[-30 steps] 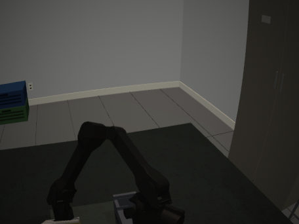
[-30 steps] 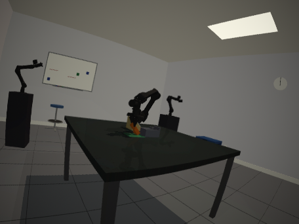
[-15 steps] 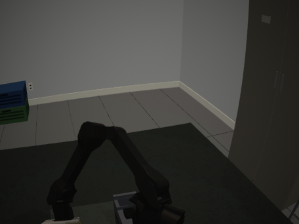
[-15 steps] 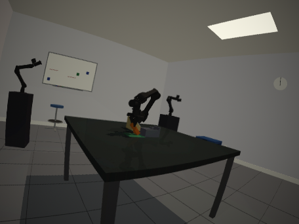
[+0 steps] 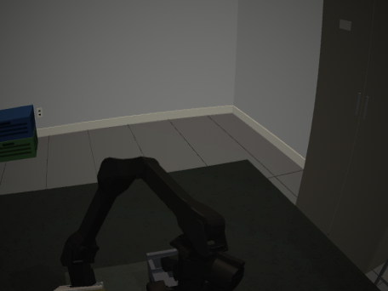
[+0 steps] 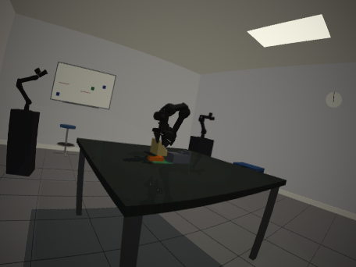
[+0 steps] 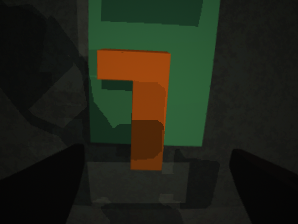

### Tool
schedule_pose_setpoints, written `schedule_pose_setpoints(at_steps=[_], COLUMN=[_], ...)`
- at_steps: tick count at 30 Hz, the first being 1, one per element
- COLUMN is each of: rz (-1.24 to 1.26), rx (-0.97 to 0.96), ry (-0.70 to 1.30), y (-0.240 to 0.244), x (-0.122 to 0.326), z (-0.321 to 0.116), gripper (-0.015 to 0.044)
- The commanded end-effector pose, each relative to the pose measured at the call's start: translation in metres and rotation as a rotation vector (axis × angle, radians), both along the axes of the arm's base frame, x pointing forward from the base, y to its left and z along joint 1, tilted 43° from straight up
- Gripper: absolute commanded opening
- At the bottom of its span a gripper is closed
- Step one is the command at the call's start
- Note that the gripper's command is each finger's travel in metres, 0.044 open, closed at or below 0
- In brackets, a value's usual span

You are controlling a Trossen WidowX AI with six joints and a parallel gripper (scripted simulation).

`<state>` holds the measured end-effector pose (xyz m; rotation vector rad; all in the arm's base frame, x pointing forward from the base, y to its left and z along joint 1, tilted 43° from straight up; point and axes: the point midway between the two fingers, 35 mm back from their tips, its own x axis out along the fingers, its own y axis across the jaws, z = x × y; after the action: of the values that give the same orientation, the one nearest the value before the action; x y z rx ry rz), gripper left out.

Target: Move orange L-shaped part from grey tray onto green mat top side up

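The orange L-shaped part (image 6: 156, 158) (image 7: 149, 100) appears to lie flat, mostly on the green mat (image 6: 167, 162) (image 7: 187, 115). Its L-shaped end is well inside the mat in the wrist view, and its straight end reaches past the mat's near edge. My gripper (image 7: 159, 155) is open, with one dark finger on each side of the straight end and a wide gap to both. Nothing is between the fingertips; the gripper is above the part. The grey tray (image 5: 162, 253) (image 6: 180, 158) stands beside the mat; its pocket is hidden.
A tan block (image 6: 158, 149) with a sloping top stands behind the part, close to the arm. The grey tray's raised walls are close to the arm in the top and exterior views. The dark table (image 6: 218, 181) extends around them.
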<state>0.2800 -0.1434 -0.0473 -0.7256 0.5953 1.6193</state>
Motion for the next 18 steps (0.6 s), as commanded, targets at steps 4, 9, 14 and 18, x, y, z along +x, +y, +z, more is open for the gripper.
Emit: schedule_pose_setpoints(at_steps=[4, 9, 14, 18], rz=[-0.005, -0.005, -0.009, -0.009], rx=[-0.011, -0.011, -0.006, -0.006], ry=[-0.011, -0.011, -0.007, -0.007], y=[-0.0267, -0.0267, -0.0231, -0.0231], x=[0.0013, 0.0013, 0.0013, 0.0013], z=[0.0303, 0.0303, 0.0261, 0.0261], gripper=[0.0400, 0.0400, 0.0400, 0.0400])
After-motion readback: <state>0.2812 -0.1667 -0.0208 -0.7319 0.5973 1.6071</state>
